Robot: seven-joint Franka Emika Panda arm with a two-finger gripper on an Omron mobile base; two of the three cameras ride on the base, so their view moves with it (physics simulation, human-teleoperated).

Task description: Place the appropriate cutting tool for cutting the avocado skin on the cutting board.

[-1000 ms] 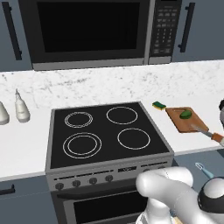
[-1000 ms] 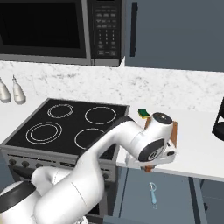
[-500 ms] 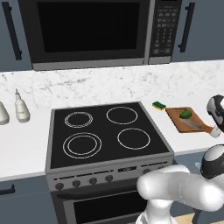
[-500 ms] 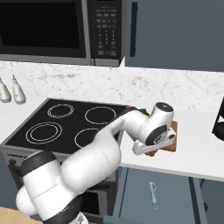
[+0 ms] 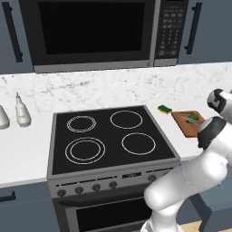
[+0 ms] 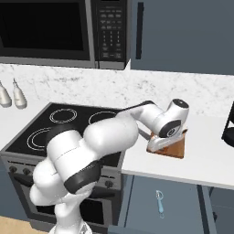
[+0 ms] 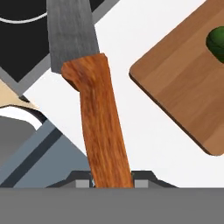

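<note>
Down at the bottom of the hand view, my end effector [image 7: 112, 183] is clamped tight on the one knife [image 7: 89, 87] I've got: orange-brown wooden handle running up the middle of the frame, grey blade continuing off the top edge over the corner of the black stove [image 7: 17, 39]. So the knife is in my grip, hanging above the white bench [image 7: 131, 57], not on the board.

One cutting board [image 7: 183, 83] sits at the right of the hand view, brown wood, rounded corner nearest the knife handle but clearly apart from it. One avocado [image 7: 216, 41] pokes in at the upper right edge, dark green, lying on the board.

From the left base view, same count: one board [image 5: 188, 124] at the right side of the frame on the bench, just right of the stove, with the single avocado [image 5: 194, 118] on top. One green-and-yellow sponge [image 5: 165, 108] lies just up-left of the board. Stove has four burners. Two pale bottles [image 5: 21, 113] stand at the left edge by the backsplash. One microwave [image 5: 90, 31] fills the top.

Right base view: my arm curls over the board [image 6: 176, 148] mid-frame, and one small blue-handled tool [image 6: 159, 201] lies low in the open drawer, bottom centre-right.
</note>
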